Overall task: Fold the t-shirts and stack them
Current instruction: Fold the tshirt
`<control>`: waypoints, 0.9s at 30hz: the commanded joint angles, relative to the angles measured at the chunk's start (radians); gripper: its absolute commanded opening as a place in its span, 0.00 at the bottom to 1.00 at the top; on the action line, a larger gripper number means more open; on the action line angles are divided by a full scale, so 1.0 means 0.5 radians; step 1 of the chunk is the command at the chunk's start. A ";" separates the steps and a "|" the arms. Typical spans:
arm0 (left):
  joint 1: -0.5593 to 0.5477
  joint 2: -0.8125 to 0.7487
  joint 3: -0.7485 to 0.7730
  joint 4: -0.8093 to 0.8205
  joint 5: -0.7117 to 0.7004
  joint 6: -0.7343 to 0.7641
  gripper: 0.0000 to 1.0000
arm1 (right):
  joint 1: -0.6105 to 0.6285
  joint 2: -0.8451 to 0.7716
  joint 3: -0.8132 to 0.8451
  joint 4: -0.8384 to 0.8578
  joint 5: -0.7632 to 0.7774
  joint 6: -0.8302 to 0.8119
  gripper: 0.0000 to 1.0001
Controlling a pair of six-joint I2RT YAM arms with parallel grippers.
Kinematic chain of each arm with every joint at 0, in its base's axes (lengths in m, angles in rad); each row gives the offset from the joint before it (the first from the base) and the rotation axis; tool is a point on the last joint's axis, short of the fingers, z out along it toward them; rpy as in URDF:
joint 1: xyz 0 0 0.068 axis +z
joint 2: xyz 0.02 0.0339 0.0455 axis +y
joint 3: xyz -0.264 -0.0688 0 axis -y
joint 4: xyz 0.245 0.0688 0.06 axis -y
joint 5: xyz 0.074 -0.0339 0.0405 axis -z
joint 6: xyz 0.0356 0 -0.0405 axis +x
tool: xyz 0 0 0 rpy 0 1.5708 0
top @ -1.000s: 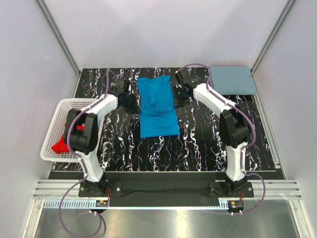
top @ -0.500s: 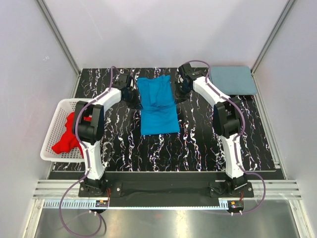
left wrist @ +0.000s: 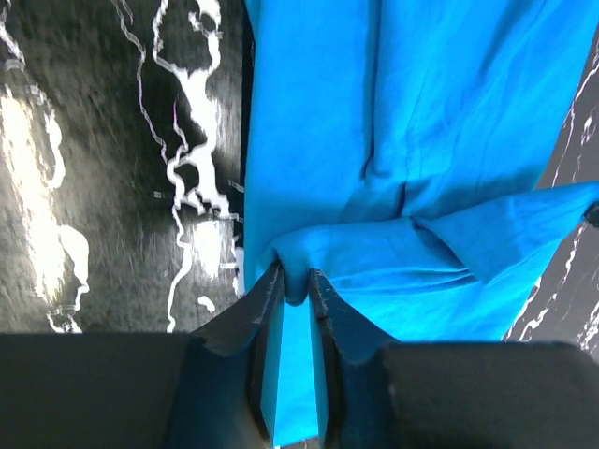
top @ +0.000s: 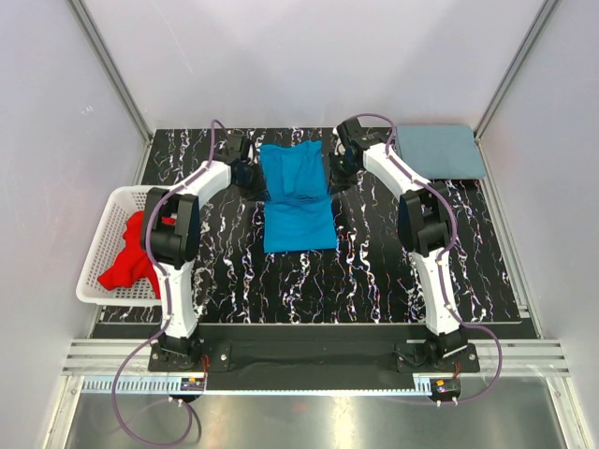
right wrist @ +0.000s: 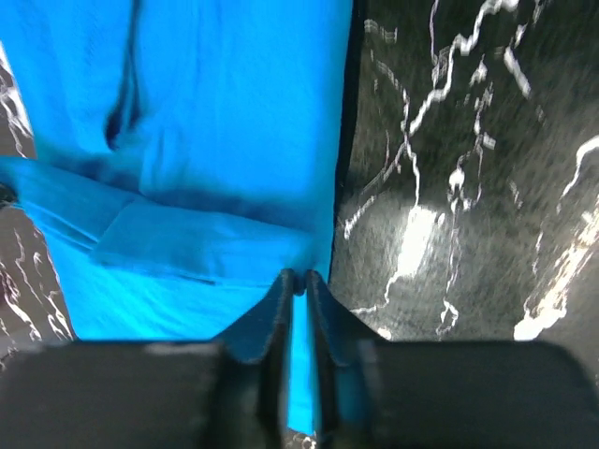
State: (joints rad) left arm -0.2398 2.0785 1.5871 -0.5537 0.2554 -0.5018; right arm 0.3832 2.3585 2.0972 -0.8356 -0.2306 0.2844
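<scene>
Two grippers held one bright blue cloth t-shirt [top: 298, 198]
Left gripper [left wrist: 295, 281] and right gripper [right wrist: 299, 279] each pinched its nearer side edge, jaws barely apart.

Bright blue t-shirt [top: 298, 192] on black white-veined table [top: 374, 271].

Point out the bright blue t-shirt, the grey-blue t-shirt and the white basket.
bright blue t-shirt [top: 299, 224]: top external view, its flat lower half.
grey-blue t-shirt [top: 438, 152]: top external view, middle of the folded cloth.
white basket [top: 103, 236]: top external view, its left lattice wall.
</scene>
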 commanded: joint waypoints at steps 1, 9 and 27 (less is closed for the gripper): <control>0.031 0.016 0.127 0.034 -0.072 0.000 0.22 | -0.033 0.057 0.205 0.042 -0.012 -0.032 0.20; -0.017 -0.595 -0.495 0.536 -0.379 -0.128 0.31 | -0.045 -0.234 -0.107 0.131 -0.045 -0.017 0.28; -0.042 -0.034 -0.233 0.672 0.054 -0.024 0.30 | -0.100 -0.017 -0.129 0.241 -0.244 -0.115 0.33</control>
State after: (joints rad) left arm -0.2913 2.0651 1.3857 -0.2401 0.2951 -0.5415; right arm 0.3546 2.3268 1.9896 -0.7471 -0.3290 0.2481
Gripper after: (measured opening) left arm 0.296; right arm 0.328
